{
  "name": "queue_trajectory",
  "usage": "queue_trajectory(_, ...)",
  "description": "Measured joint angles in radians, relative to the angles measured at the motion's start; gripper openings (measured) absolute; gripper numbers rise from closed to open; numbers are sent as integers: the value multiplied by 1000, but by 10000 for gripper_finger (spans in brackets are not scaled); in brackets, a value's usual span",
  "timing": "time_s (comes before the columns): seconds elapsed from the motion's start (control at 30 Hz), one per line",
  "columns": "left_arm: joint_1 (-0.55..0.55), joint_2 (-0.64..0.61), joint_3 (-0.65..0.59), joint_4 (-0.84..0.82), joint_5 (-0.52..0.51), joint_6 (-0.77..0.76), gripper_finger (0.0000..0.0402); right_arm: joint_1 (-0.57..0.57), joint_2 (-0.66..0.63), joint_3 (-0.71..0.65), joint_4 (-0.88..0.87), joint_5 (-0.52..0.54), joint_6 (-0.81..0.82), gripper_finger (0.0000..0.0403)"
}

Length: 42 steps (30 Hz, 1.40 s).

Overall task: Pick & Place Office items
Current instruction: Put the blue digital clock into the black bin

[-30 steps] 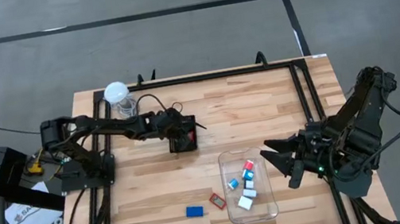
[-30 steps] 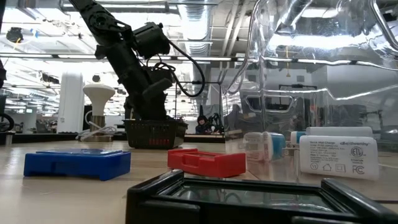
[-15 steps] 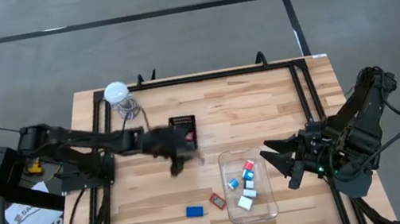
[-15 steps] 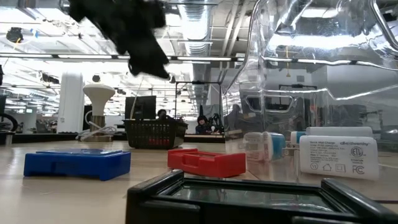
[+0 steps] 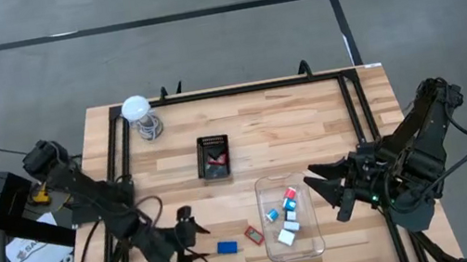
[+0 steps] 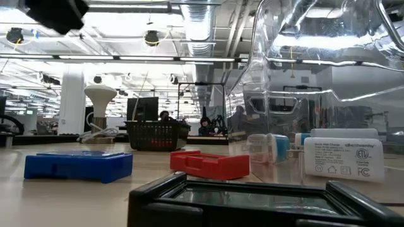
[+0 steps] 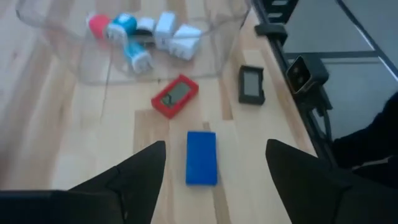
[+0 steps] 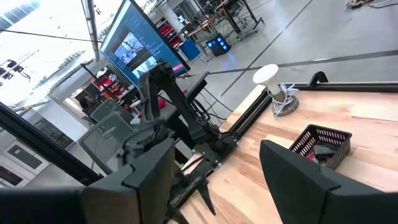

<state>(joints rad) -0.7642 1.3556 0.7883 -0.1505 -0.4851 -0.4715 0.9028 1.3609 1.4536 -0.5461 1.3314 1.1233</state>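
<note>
My left gripper [image 5: 195, 241] is open and empty above the table's near left part, pointing at a flat blue rectangle [image 7: 201, 157] that lies on the wood just right of it. A flat red rectangle [image 7: 175, 96] and a black rectangle [image 7: 252, 84] lie beyond, beside a clear plastic box [image 5: 290, 221] holding several small white, cyan and red pieces [image 7: 143, 37]. My right gripper [image 5: 320, 192] is open and empty, right of the clear box. In the low view the blue [image 6: 79, 165], red [image 6: 209, 164] and black [image 6: 252, 202] rectangles lie flat on the table.
A black mesh tray [image 5: 213, 156] with a red and a dark item in it stands at the table's middle. A white ball-shaped thing on a wire coil [image 5: 137, 110] stands at the far left. A black frame rail [image 5: 236, 88] runs round the table.
My left gripper has swung away from the black mesh tray toward the table's near edge and left, and now hangs beside the blue rectangle. The tray and the loose pieces have stayed where they were.
</note>
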Motion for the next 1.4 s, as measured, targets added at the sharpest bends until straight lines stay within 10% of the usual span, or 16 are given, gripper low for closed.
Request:
queue_trajectory(0.63, 14, 336, -1, 196, -7, -59, 283, 0, 0, 0, 8, -22, 12, 228)
queue_trajectory(1.4, 65, 362, -74, 294, 57, -38, 283, 0, 0, 0, 8, -25, -5, 228)
